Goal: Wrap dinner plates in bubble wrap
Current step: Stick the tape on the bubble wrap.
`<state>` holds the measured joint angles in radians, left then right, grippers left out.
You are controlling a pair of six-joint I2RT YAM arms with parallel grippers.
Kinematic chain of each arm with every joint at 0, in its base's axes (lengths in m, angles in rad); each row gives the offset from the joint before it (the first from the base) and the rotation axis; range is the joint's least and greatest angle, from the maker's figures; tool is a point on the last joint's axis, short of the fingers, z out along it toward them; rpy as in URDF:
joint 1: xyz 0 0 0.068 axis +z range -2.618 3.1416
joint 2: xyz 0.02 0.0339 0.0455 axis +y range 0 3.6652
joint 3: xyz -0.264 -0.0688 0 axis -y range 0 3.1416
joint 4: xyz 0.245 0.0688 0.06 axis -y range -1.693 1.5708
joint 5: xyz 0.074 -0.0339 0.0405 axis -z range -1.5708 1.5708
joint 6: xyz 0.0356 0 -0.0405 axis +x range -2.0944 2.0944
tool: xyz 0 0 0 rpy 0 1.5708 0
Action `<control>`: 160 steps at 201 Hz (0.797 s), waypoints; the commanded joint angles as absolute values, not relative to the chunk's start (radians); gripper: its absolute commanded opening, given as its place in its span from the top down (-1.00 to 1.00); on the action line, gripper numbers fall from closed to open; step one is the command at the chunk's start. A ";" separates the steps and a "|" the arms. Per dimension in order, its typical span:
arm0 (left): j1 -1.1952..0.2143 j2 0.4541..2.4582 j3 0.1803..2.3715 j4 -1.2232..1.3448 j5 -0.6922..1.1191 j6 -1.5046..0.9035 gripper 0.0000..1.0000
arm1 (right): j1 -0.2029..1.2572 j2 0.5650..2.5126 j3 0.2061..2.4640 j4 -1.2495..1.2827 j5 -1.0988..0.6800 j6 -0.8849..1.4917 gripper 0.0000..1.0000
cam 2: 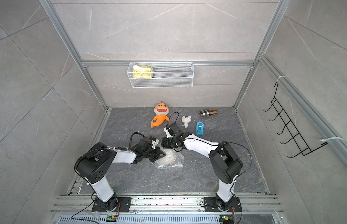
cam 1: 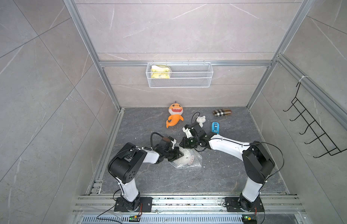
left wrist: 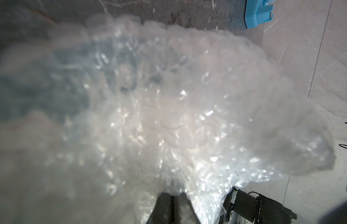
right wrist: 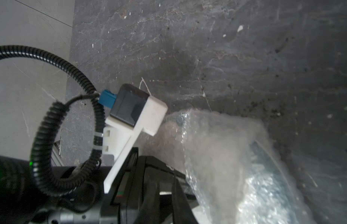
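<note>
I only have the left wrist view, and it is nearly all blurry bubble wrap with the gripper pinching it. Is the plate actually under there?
Observer: Yes. In both top views a pale round plate shows through the bubble wrap.
Operator: Where is the other arm?
Observer: The right gripper hangs just past the wrap's far edge, close to the left gripper. It is slightly open.
Operator: Anything else near the bundle?
Observer: An orange shark toy lies toward the back wall, well apart from the wrap.
</note>
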<state>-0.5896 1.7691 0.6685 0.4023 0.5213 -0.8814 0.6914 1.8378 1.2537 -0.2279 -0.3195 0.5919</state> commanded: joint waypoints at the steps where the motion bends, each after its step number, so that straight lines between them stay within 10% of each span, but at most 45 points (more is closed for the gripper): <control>1: -0.594 1.805 0.608 0.187 0.458 -0.863 0.90 | 0.675 1.912 1.283 -0.231 -0.308 0.572 0.72; 160: -0.593 1.733 0.609 0.141 0.455 -0.855 0.87 | 0.669 1.804 1.034 -0.209 -0.244 0.646 0.76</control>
<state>-0.5900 1.7229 0.6472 0.3408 0.5144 -0.8783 0.6697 1.8111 1.0580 -0.1928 -0.2714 0.6361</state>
